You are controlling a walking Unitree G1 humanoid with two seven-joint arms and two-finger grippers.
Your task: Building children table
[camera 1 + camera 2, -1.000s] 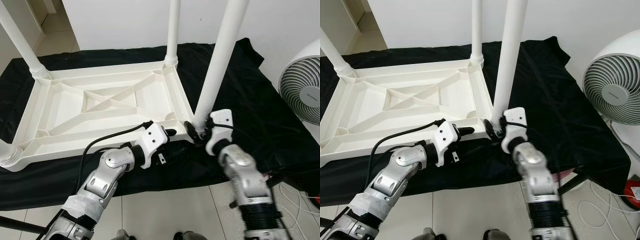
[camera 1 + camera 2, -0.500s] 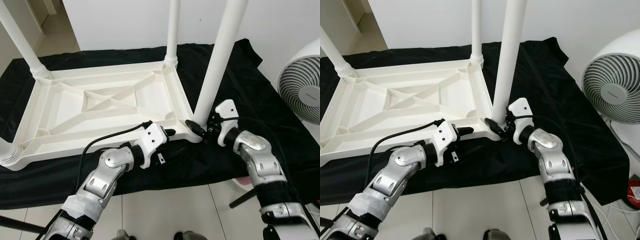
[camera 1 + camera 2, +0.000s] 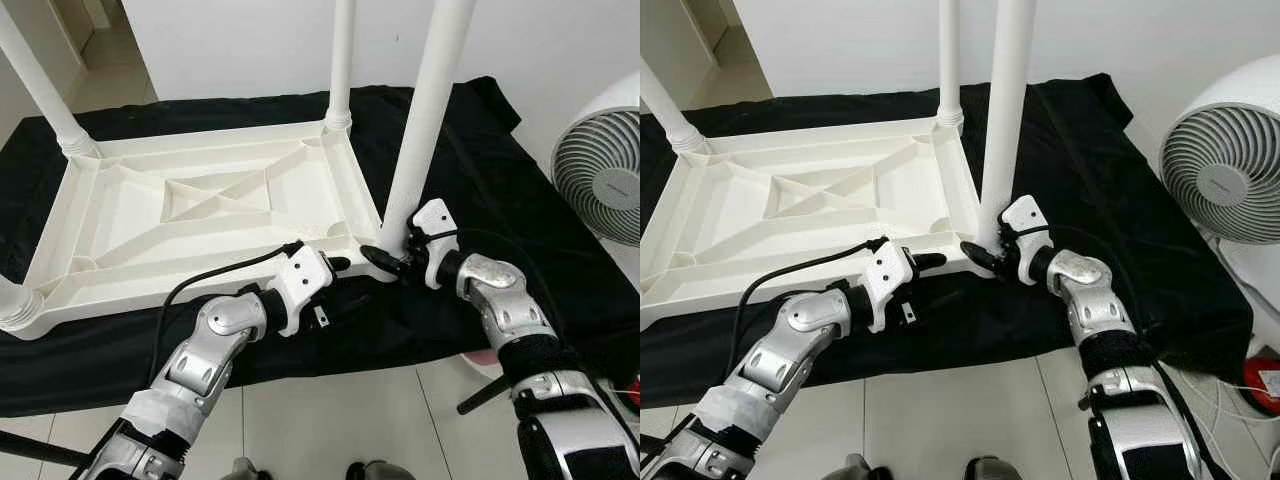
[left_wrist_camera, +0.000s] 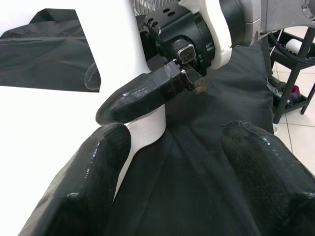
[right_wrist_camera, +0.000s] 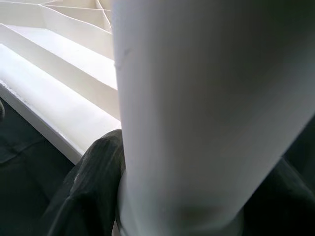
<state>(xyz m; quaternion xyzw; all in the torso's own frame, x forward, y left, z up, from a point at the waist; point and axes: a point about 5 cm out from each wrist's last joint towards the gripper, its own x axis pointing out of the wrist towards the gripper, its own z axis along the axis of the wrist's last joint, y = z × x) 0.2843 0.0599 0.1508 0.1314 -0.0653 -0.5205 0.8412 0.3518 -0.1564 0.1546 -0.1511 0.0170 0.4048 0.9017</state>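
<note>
- Pale tiled floor [image 3: 330, 420] runs along the near side, with a white wall [image 3: 250, 40] behind; a black cloth [image 3: 520, 210] covers the low work surface between them and drapes over its near edge.
- White plastic table top [image 3: 200, 215] lies upside down on the cloth, ribbed underside up. Its near long edge sits close to the cloth's near edge; black cloth lies open to the right of it.
- Far-right leg [image 3: 341, 60] and far-left leg [image 3: 40, 85] stand upright in their corner sockets. A further leg base [image 3: 15, 310] shows at the near-left corner, cut off by the frame edge.
- Near-right leg [image 3: 425, 110] stands roughly upright, slightly tilted, its foot at the near-right corner socket.
- White fan [image 3: 1225, 150] stands on the right, apart from the cloth edge. A small label sits at its hub; the text is too small to read.
- Right gripper [image 3: 392, 262] is at the base of the near-right leg; its fingers [image 5: 93, 172] pinch the leg from both sides just above the socket.
- Left gripper [image 3: 335, 268] hovers at the table top's near edge, just beside the right gripper; its fingers [image 4: 88, 191] are spread apart over cloth, holding nothing.
- Black cable [image 3: 215, 275] loops from the left wrist across the table rim.
- No legible writing on table or arms.
</note>
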